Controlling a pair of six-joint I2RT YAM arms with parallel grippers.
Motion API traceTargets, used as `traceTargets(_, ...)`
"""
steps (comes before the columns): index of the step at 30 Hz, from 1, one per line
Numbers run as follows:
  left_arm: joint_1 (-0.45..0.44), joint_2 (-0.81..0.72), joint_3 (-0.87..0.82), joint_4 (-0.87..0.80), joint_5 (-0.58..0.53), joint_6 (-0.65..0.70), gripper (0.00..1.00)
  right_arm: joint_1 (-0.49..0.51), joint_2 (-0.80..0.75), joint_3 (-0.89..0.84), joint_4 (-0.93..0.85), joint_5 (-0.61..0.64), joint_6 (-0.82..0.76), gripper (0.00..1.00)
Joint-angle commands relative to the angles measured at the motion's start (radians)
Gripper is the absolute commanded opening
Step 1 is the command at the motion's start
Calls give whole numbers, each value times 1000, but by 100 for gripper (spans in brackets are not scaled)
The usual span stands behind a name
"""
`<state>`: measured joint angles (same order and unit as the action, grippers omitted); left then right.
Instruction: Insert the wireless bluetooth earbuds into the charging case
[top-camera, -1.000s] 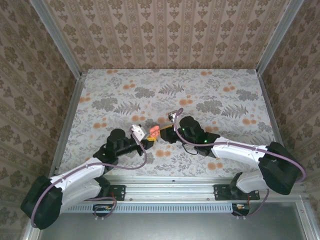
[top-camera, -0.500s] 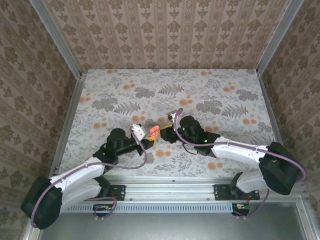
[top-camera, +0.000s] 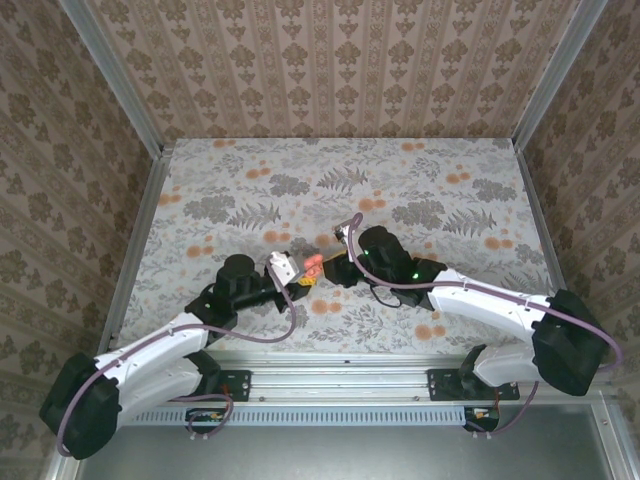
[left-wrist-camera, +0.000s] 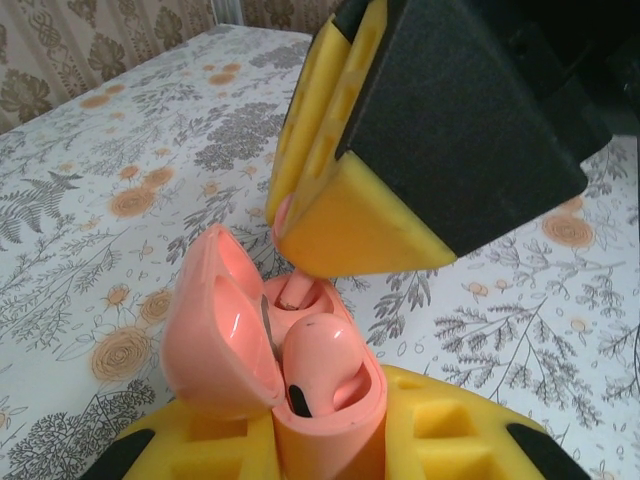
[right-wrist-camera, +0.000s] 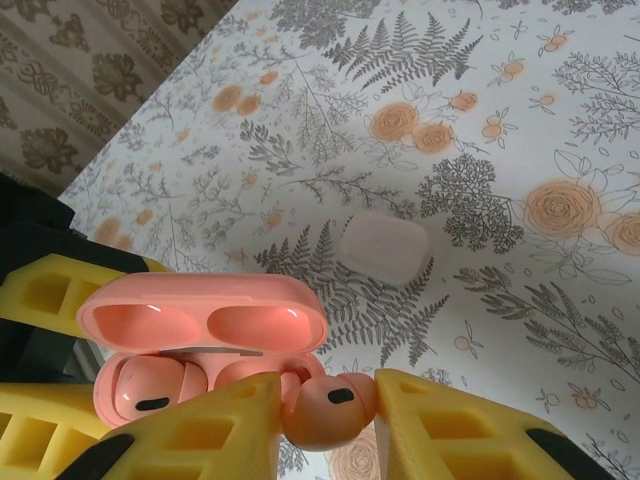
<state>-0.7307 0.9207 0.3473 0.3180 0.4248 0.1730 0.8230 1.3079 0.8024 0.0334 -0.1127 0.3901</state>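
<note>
Right pincer (right-wrist-camera: 330, 400) is closed on 1 coral earbud (right-wrist-camera: 332, 398), gripping its head between the yellow fingertips. That bud hangs at the mouth of the empty socket of the coral charging case (right-wrist-camera: 200, 312). Its stem (left-wrist-camera: 295, 290) points down into the socket, so the coming move looks like a short push straight down along the stem's axis. The right arm carries the bud, so the insertion falls to it. The neighbouring socket holds 1 seated earbud (left-wrist-camera: 318, 365). Left pincer (left-wrist-camera: 325, 445) is clamped tight on the case's lower body, lid hinged open, holding it above the desk (right-wrist-camera: 560, 120), roughly midway between the left and right edges and closer to the near edge. 1 white case (right-wrist-camera: 385, 248), lid shut, lies on the desk well apart.
</note>
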Motion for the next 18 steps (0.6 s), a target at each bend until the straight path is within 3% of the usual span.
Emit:
traceTargets(1,-11,-15,49,-50,13,93,3,7,-34,51,-100,-23,-35,30)
traceTargets(18,-48,-30,46,-83,-30,162,4,6,-14,135,-241,-25,-71,30)
